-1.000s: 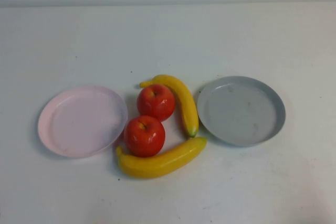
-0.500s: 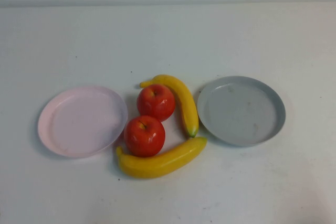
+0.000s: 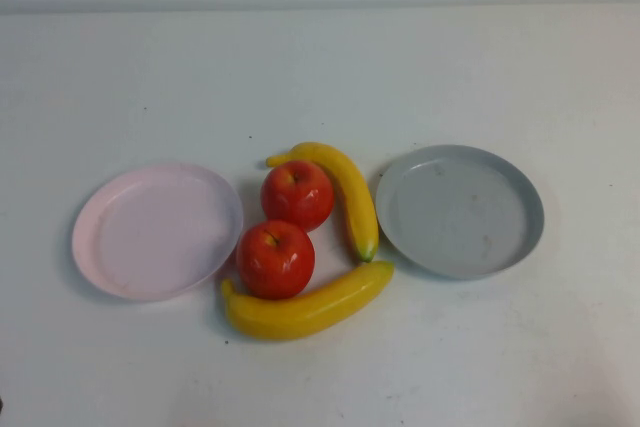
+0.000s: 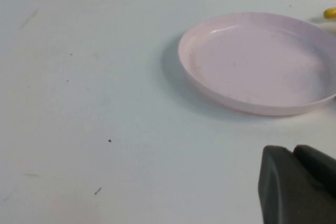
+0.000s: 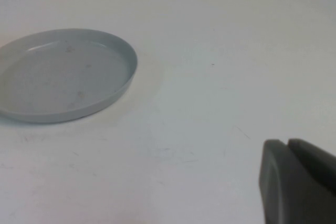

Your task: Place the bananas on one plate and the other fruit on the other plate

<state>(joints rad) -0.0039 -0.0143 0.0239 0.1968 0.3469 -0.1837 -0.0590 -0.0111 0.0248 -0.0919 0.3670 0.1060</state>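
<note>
Two red apples (image 3: 297, 194) (image 3: 275, 258) sit together mid-table between the plates. One yellow banana (image 3: 343, 190) curves along their right side and the other banana (image 3: 306, 309) lies in front of them. The pale pink plate (image 3: 157, 231) stands empty on the left, the grey plate (image 3: 459, 210) empty on the right. My left gripper (image 4: 292, 152) is shut, holding nothing, over bare table short of the pink plate (image 4: 260, 61). My right gripper (image 5: 287, 144) is shut and empty too, off to the side of the grey plate (image 5: 63, 74). Neither arm shows in the high view.
The white table (image 3: 320, 77) runs back to a pale wall. A yellow banana tip (image 4: 329, 13) peeks past the pink plate's far rim in the left wrist view.
</note>
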